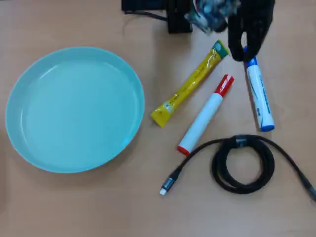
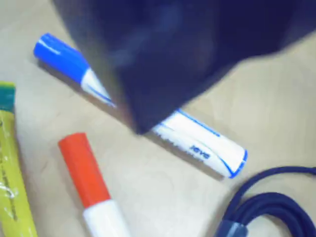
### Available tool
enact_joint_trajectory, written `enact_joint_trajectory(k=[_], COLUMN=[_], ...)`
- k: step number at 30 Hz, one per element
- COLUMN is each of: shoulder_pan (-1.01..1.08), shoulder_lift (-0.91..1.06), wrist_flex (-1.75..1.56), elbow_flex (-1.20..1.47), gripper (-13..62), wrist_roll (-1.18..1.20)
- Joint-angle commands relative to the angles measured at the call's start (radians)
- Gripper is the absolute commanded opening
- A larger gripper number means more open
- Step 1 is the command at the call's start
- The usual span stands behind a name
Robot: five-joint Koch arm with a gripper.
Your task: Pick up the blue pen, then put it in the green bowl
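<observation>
From the overhead view I use the green bowl (image 1: 74,108) as my landmark: a wide, shallow, plain mint-teal dish lying on the wooden table (image 1: 123,212), with nothing in it. The blue pen (image 1: 259,94) lies well to the right of the bowl, flat on the table, the farthest of the long objects from it. It is a thick white marker with a blue cap at its upper end, a blue band at its lower end and blue print along the barrel; I cannot read that print from here. Between the pen and the bowl lie a white marker with a red cap (image 1: 205,115) and, nearer the bowl, a yellow sachet (image 1: 190,85) with a green tip, both slanted. Below the pen a black cable (image 1: 243,164) sits coiled. My gripper (image 1: 245,53) is a dark shape above the pen's capped end; I cannot tell whether its jaws are parted or closed.

In the wrist view the bowl is out of frame. A blurred dark mass of the gripper (image 2: 143,129) fills the top and covers the middle of the blue pen (image 2: 197,143), which runs diagonally from its blue cap at upper left to the blue-ringed end at lower right. Small blue lettering shows on the barrel, too blurred to read. The red-capped marker (image 2: 91,187) and the sachet (image 2: 12,187) lie at lower left, the cable (image 2: 266,212) at lower right.
</observation>
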Motion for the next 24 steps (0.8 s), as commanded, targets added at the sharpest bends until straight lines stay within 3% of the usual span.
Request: enact_joint_trajectory(k=[1, 17, 24], shoulder_pan=[-0.018, -0.103, -0.129], shoulder_lift=[-0.008, -0.164, -0.236], wrist_flex=[0.002, 0.0, -0.002], elbow_flex=[-0.091, -0.1, -0.098], gripper=[-2.2, 22.1, 39.3], wrist_roll=[-0.094, -0.319, -0.4])
